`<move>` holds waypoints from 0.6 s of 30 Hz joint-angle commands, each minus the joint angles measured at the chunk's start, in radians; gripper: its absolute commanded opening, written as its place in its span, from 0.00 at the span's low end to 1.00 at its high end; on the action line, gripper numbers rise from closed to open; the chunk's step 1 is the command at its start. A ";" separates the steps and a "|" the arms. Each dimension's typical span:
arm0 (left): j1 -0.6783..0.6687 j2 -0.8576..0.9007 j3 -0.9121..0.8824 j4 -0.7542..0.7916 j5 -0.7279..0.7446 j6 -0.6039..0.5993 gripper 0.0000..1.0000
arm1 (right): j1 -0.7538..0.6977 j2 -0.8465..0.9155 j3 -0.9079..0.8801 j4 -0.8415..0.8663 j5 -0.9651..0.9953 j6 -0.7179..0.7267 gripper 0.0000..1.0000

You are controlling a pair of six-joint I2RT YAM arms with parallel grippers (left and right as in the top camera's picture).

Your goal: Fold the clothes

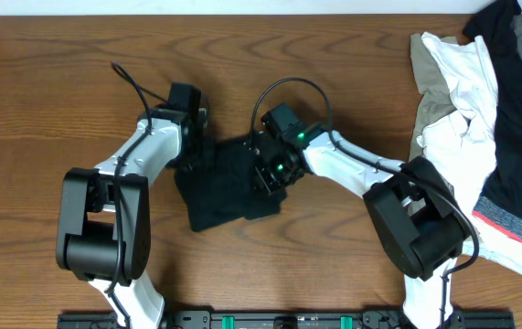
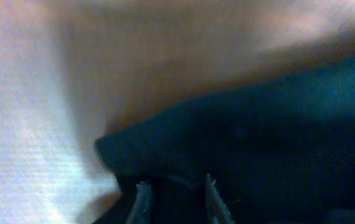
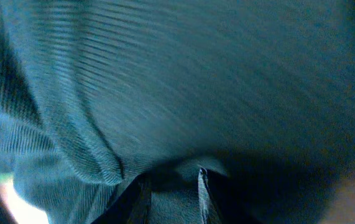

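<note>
Shirt (image 1: 227, 190) is lying bunched mid-worktop (image 1: 50, 82) between both arms, with the left jaws still closing on its cloth and the right jaws opening to let it go, so they should not be lifting it or pulling the fold line taut.

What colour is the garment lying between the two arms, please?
Plain black; the folded fabric shirt shows best overhead.

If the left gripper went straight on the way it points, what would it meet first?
The shirt: its black cloth lies right ahead of the left gripper, likely between the fingers; the blur hides exact depth.
</note>
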State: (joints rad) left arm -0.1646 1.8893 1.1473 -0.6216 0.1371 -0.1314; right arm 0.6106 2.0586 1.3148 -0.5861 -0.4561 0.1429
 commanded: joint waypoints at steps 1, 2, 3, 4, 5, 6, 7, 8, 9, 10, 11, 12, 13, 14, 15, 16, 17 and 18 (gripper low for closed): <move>0.001 0.018 -0.064 -0.035 -0.023 -0.009 0.24 | -0.068 0.040 -0.019 -0.009 0.277 0.021 0.27; 0.001 0.018 -0.072 -0.047 -0.023 -0.021 0.24 | -0.079 0.040 -0.019 -0.009 0.296 0.021 0.27; 0.001 0.018 -0.077 -0.058 -0.022 -0.038 0.24 | -0.092 0.040 -0.017 -0.009 0.314 0.021 0.27; 0.001 0.018 -0.081 -0.074 -0.022 -0.060 0.24 | -0.104 0.040 -0.013 -0.010 0.325 0.021 0.27; 0.000 0.018 -0.081 -0.090 -0.019 -0.074 0.24 | -0.117 0.040 -0.007 -0.009 0.327 0.021 0.27; -0.001 0.018 -0.081 -0.107 -0.004 -0.077 0.24 | -0.131 0.040 0.000 -0.009 0.326 0.021 0.27; -0.002 0.018 -0.081 -0.119 0.014 -0.077 0.24 | -0.141 0.040 0.008 -0.010 0.326 0.021 0.27; -0.005 0.018 -0.081 -0.131 0.037 -0.076 0.24 | -0.152 0.040 0.018 -0.011 0.326 0.021 0.27; -0.007 0.016 -0.081 -0.140 0.056 -0.077 0.24 | -0.160 0.040 0.028 -0.014 0.325 0.020 0.27; -0.010 0.016 -0.081 -0.149 0.070 -0.077 0.24 | -0.167 0.040 0.042 -0.019 0.326 0.016 0.27; -0.013 0.012 -0.081 -0.157 0.085 -0.077 0.24 | -0.173 0.040 0.058 -0.028 0.326 0.012 0.27; -0.018 0.008 -0.081 -0.165 0.091 -0.077 0.24 | -0.177 0.040 0.074 -0.040 0.326 0.008 0.27; -0.022 0.001 -0.081 -0.172 0.090 -0.083 0.24 | -0.179 0.039 0.092 -0.058 0.326 0.005 0.27; -0.023 -0.008 -0.081 -0.177 0.090 -0.084 0.24 | -0.180 0.038 0.116 -0.085 0.326 0.003 0.27; -0.024 -0.022 -0.081 -0.182 0.090 -0.084 0.24 | -0.181 0.033 0.140 -0.116 0.326 -0.006 0.28; -0.024 -0.040 -0.081 -0.186 0.090 -0.084 0.24 | -0.181 0.026 0.165 -0.151 0.326 -0.017 0.28; -0.024 -0.060 -0.081 -0.190 0.090 -0.084 0.25 | -0.181 0.018 0.188 -0.183 0.327 -0.020 0.28; -0.024 -0.084 -0.081 -0.193 0.090 -0.084 0.25 | -0.181 0.006 0.214 -0.222 0.329 -0.020 0.28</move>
State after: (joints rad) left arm -0.1818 1.8503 1.0924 -0.7959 0.2111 -0.2096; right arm 0.4259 2.0762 1.4555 -0.7654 -0.1673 0.1432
